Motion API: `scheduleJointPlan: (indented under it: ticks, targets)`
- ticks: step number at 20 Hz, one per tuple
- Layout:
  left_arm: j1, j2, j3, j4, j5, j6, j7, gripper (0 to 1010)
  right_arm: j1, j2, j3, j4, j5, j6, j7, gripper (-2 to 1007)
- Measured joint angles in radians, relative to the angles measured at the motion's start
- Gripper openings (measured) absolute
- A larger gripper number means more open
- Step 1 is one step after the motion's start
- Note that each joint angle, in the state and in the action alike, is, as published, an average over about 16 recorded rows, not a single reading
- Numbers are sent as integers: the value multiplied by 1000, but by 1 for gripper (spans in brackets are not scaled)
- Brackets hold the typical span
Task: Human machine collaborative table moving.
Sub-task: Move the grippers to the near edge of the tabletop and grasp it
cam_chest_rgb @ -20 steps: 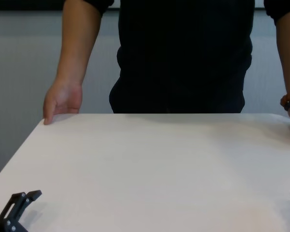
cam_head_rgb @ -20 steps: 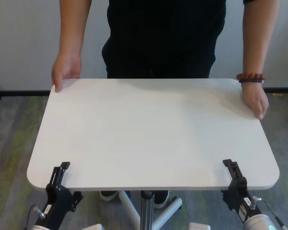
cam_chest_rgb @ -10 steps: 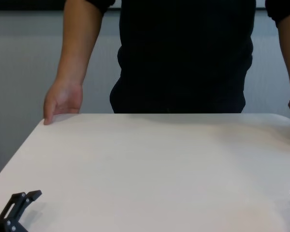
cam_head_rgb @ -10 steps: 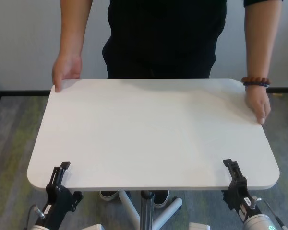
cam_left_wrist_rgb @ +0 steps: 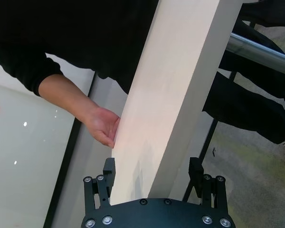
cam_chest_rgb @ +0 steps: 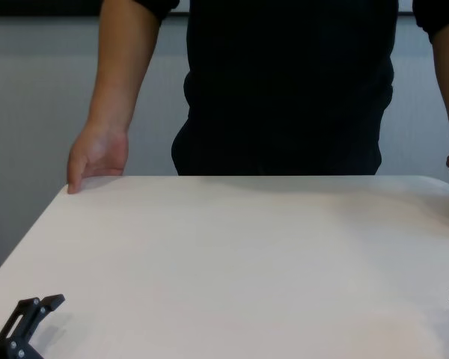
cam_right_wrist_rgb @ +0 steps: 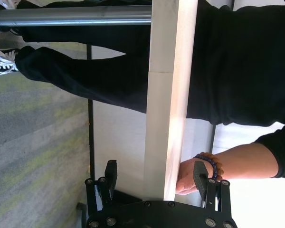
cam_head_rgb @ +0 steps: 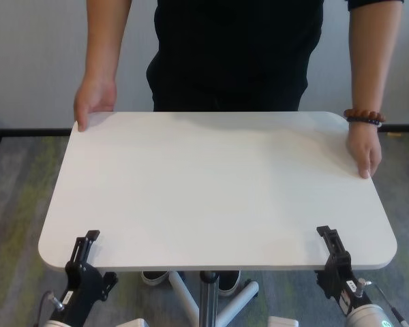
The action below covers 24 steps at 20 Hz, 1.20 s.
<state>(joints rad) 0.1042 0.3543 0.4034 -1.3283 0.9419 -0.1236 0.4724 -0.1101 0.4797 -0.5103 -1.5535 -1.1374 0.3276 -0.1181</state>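
Note:
The table (cam_head_rgb: 218,184), a white rounded tabletop on a metal post (cam_head_rgb: 206,300), fills the head view. The human (cam_head_rgb: 235,54) in a black top stands at its far side. One hand (cam_head_rgb: 93,101) rests on the far left corner. The other hand (cam_head_rgb: 365,153), with a brown bead bracelet (cam_head_rgb: 363,116), is on the right edge. My left gripper (cam_head_rgb: 87,246) straddles the near edge at the left corner, and my right gripper (cam_head_rgb: 330,245) straddles it at the right corner. In the left wrist view (cam_left_wrist_rgb: 152,168) and the right wrist view (cam_right_wrist_rgb: 155,171) the fingers stand open either side of the tabletop's edge.
Grey-green carpet (cam_head_rgb: 13,204) surrounds the table and a pale wall (cam_head_rgb: 27,61) stands behind the human. The table's white base legs (cam_head_rgb: 238,303) spread under the post. The human's shoes (cam_head_rgb: 153,277) are under the near edge.
The human's braceleted hand has slid slightly nearer and outward along the right edge. The table, the other hand and both grippers have not moved.

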Motion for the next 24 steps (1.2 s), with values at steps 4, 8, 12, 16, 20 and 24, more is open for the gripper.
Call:
scheduleJointPlan:
  ticks: [4,8,12,16,20,24]
  targets:
    - [0,0,0,0,0,0,0,1001,0,0,0,0,0,1,0,1000]
    - [0,0,0,0,0,0,0,1001,0,0,-1,0,-1,1,0,1000]
    - [0,0,0,0,0,0,0,1001,0,0,-1,0,-1,2,0,1000]
    - [0,0,0,0,0,0,0,1001,0,0,-1,0,-1,2,0,1000]
    - [0,0,0,0,0,0,0,1001,1,0,-1,0,-2,3,0,1000]
    - [0,0,0,0,0,0,0,1001,1,0,-1,0,-2,3,0,1000]
